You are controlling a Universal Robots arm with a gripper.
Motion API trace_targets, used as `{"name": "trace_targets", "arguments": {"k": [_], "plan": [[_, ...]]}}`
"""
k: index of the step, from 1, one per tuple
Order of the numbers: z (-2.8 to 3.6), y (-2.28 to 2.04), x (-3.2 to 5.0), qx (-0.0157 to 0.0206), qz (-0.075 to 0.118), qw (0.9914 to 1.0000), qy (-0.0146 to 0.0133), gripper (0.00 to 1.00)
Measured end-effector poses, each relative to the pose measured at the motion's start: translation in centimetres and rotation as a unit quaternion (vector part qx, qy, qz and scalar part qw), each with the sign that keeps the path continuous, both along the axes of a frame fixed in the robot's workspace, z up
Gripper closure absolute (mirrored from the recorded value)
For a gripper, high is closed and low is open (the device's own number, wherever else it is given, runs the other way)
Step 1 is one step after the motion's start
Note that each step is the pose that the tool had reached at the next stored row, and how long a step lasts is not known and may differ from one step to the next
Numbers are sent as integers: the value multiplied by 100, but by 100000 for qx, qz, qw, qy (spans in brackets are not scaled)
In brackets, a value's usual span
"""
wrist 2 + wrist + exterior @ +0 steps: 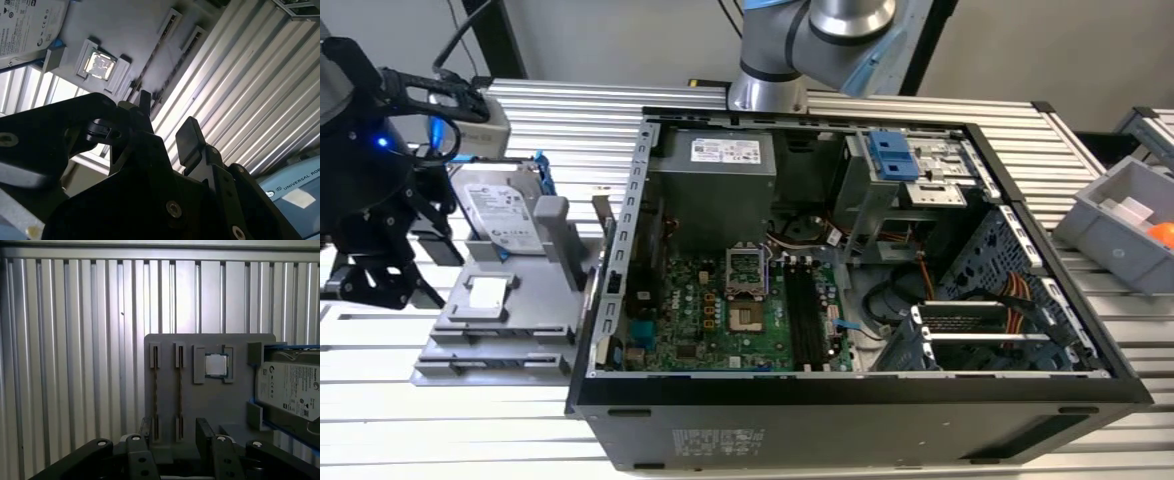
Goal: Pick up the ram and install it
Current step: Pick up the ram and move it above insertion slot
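Observation:
The ram (180, 395) stands on edge in a slot of the grey holder (210, 405), so I see it as a thin brownish line. A second similar stick (155, 395) sits in the neighbouring slot. Both sticks (150, 65) run as dark lines in the second wrist view. My gripper (175, 432) is open and empty, a short way off the holder, roughly in line with the sticks. Its black fingers (189, 136) stand apart. In the exterior view, my gripper (380, 285) hangs at the left, beside the holder (494, 345).
The holder also carries a processor (216, 365) and a grey hard drive (500, 205). An open computer case (854, 400) fills the middle, with the green motherboard (720, 320) and its long black slots (803, 320). A grey bin (1121, 220) stands at the exterior view's right.

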State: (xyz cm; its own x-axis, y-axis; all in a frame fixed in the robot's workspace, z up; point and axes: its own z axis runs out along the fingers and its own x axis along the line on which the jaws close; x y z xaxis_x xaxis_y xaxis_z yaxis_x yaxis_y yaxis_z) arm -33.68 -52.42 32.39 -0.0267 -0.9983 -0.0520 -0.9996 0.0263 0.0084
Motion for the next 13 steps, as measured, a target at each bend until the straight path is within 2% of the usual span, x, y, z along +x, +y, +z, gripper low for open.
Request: {"name": "trace_targets", "arguments": {"k": [13], "plan": [[-105,0,26,-57,2,100000,1,0]]}}
